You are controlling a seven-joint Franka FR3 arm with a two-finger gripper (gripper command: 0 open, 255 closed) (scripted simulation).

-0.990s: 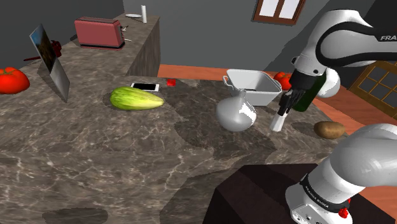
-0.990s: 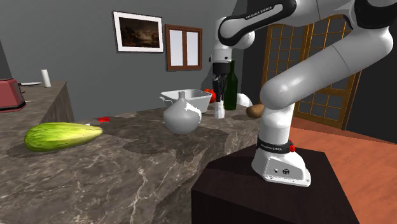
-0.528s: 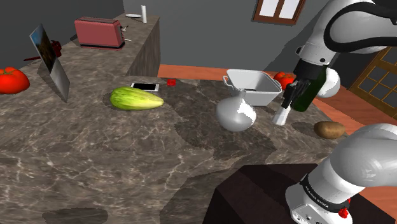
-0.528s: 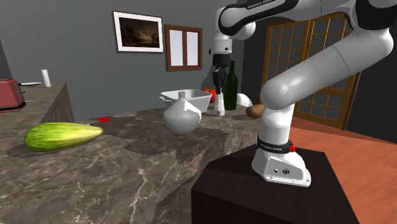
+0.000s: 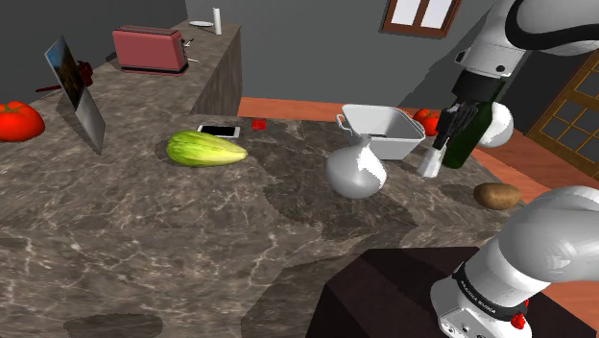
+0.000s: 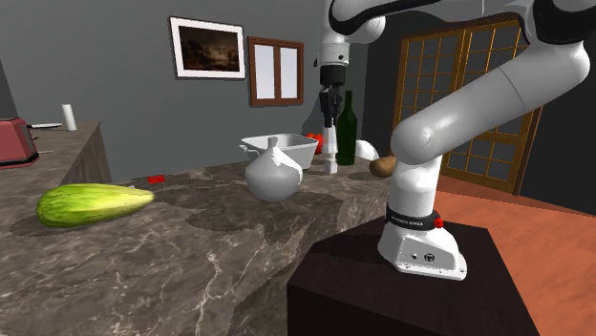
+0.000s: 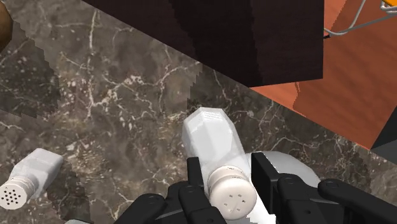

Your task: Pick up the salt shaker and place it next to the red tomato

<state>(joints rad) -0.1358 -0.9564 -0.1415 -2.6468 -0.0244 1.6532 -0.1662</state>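
My black pincer [image 7: 230,181] is clamped on the white faceted salt shaker [image 7: 213,137], one finger on each side of its neck just under the perforated cap. The shaker seems to hang a little clear of the dark veined marble desk [image 5: 192,230], just in front of the tall dark green glass bottle [image 5: 472,134]. Its long axis runs on from my fingers, cap toward my palm and base toward the stone, tilted a bit in the shoulder view. The coming carry turns on where the tomato lies from that bottle. A big red tomato [image 5: 19,120] sits well apart from the bottle, at the far end of the desk toward the shoulder view's left edge. Another red tomato-like thing [image 5: 429,118] sits near the bottle, behind the white square basin [image 5: 382,125]. I cannot tell which is meant. The far one would call for a long sweep across the stone, past the round white vase [image 5: 355,171] that stands between. A second white shaker [image 7: 32,173] rests on the desk beside the one I hold, apart from my grip.
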